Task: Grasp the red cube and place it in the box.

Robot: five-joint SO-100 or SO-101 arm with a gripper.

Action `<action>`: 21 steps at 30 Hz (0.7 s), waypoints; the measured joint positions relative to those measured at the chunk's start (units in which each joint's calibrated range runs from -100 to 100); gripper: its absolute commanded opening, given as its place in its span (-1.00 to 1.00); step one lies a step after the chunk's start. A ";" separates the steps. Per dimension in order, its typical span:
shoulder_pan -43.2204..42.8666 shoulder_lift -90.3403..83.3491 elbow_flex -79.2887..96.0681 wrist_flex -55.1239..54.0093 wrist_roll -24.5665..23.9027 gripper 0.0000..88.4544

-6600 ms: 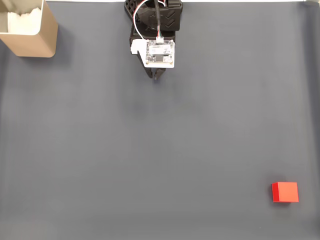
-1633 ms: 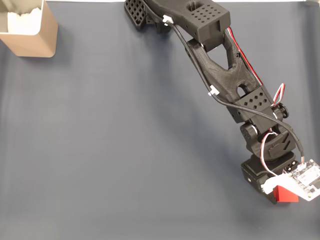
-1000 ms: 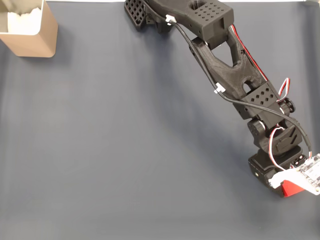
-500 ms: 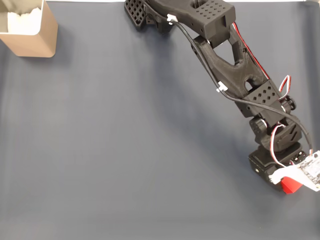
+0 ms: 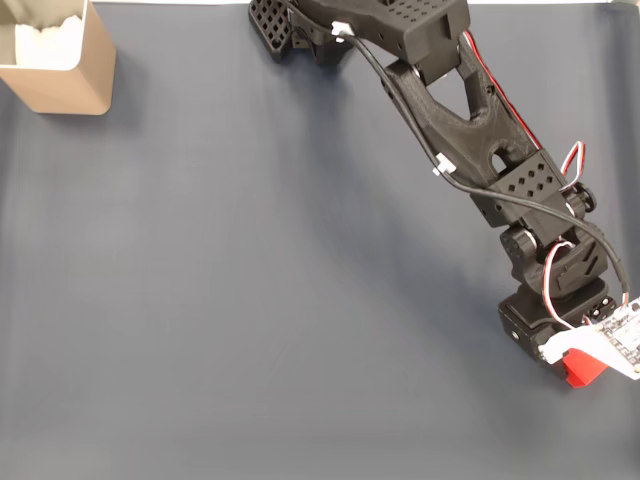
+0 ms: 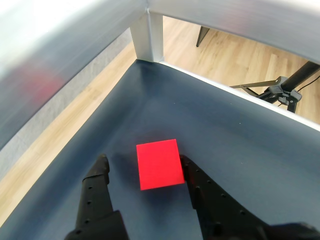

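Between wide fingers: red cube | box well apart | mat bare

You see a matt dark grey-blue tabletop with a faint woven, cloth-like grain. The red cube has plain matt faces, smooth, no gloss. The gripper fingers look like black matt plastic with small dimples along their length. The arm is the same matt black plastic, with perforated panels, and carries glossy red, white and black wires. A small white circuit board sits at the wrist. The box has smooth tan card-like walls and fluffy white padding inside. In the wrist view you see pale wood flooring with visible grain, and a brushed, silvery metal frame.
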 measured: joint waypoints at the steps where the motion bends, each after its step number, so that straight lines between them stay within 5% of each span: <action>1: 0.00 -0.43 0.45 0.00 0.00 -0.44; 21: 0.00 -3.73 3.80 0.00 1.86 -0.69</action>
